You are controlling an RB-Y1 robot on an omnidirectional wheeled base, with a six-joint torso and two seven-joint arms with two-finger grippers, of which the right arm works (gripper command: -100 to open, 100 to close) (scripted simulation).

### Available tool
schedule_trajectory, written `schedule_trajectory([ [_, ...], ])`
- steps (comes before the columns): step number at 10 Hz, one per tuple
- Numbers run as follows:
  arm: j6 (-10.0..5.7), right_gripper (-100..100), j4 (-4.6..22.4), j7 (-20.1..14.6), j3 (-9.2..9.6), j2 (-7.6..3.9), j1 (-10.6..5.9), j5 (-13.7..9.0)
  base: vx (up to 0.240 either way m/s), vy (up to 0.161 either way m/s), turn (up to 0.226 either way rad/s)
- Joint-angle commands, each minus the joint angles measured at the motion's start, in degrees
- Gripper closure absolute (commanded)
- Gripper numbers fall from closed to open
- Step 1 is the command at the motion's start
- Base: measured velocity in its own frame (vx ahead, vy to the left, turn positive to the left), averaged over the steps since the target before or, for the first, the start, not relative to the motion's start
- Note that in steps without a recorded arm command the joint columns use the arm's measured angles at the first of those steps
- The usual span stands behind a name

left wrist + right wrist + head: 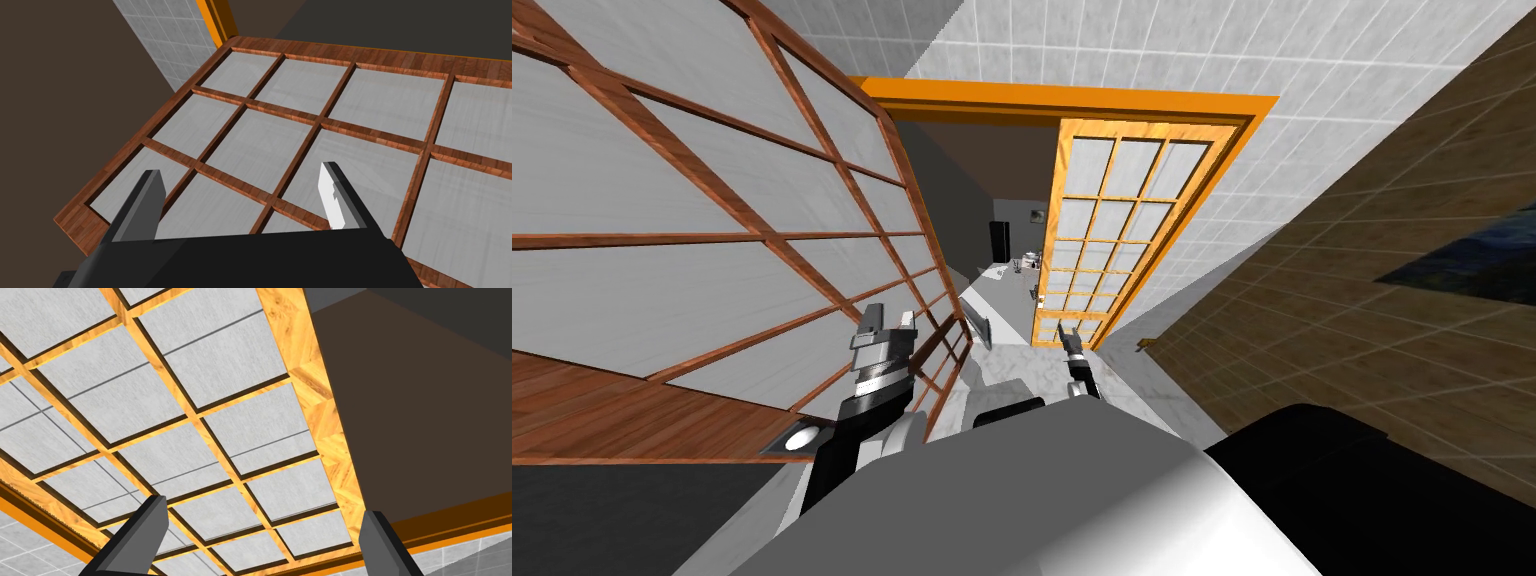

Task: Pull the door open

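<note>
— Where is the door?
— I see the red-brown door leaf (662,300) standing open across the upper left of the head frame. The yellow door leaf (1102,230) sits at centre, inside the orange frame (1072,100).
— And the end effectors?
— My left end effector (888,320), below centre-left, is spread wide over the red-brown panes and holds nothing. My right end effector (1069,330), at centre, is also wide and faces the yellow leaf.

Through the orange door frame (1072,102), the far room's objects (1027,262) are too small to name. Left of that frame, the red-brown door leaf (712,240) is cut off by the view's edge. At the frame's right foot, a small thing (1144,346) on the floor cannot be identified.
</note>
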Motion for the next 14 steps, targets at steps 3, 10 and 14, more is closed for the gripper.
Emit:
schedule_trajectory([
  [3,-0.61,-100,3.99,4.85,-0.43,0.3,-0.92,-0.72,0.103,-0.001,0.049],
  [10,-1.41,-100,10.88,13.05,-1.31,0.68,-2.51,-2.11,0.101,-0.005,0.049],
  [14,-1.81,-100,14.3,17.13,-1.75,0.98,-3.3,-2.8,0.094,-0.016,0.041],
])
